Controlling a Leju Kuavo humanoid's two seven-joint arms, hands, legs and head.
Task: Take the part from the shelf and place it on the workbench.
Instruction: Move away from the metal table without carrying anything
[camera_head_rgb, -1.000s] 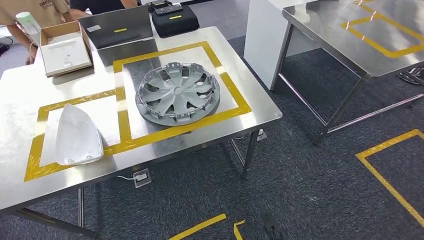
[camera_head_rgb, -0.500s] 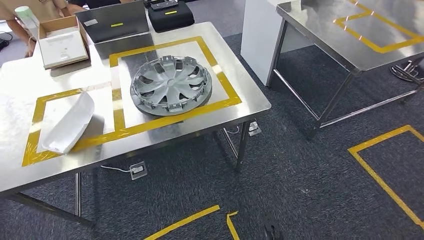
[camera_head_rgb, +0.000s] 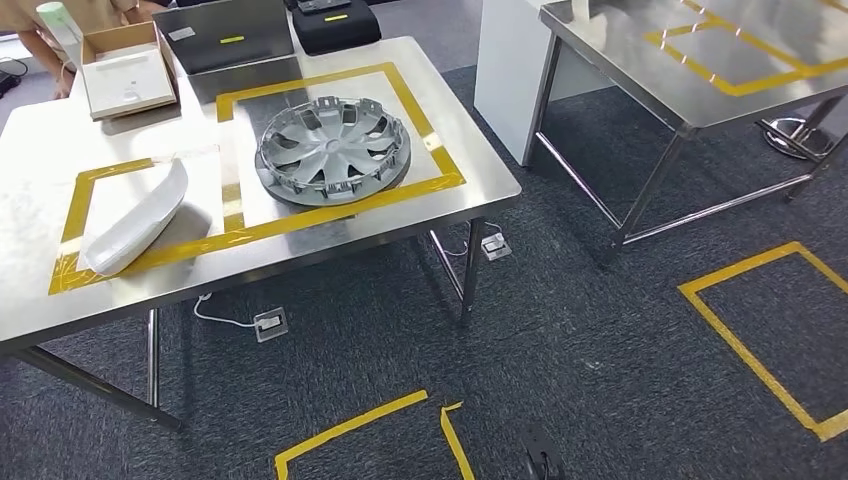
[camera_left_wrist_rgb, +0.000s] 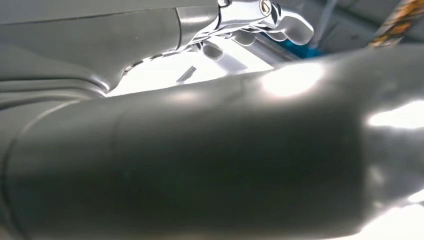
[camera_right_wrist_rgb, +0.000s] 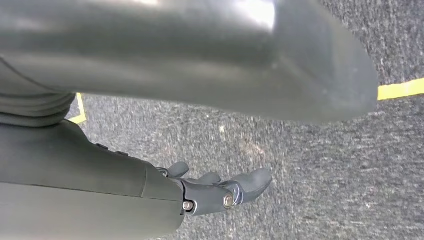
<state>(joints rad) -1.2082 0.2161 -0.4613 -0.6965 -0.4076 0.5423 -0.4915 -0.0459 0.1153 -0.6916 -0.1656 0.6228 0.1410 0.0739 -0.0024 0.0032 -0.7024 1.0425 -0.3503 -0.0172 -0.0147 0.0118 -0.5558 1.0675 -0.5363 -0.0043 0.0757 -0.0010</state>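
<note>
Honestly, my right hand (camera_right_wrist_rgb: 220, 192) hangs released; left hand (camera_left_wrist_rgb: 260, 20) unclear; careless turning risks clipping the workbench (camera_head_rgb: 470, 195) at eleven o'clock

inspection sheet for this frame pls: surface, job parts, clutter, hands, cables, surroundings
Surface: steel workbench with two yellow-taped squares.
Job's things: grey wheel cover lies flat in the larger square; white curved panel lies in the smaller one, one end over the tape.
Clutter: open cardboard box, grey case and black case at the far edge.
Hands: left hand against a bright background, grip unclear; right hand over the carpet, fingers apart, holding nothing.
Cables: white cable runs to a floor socket under the bench.
Surroundings: second steel table, yellow floor tape, a person behind the box.
</note>
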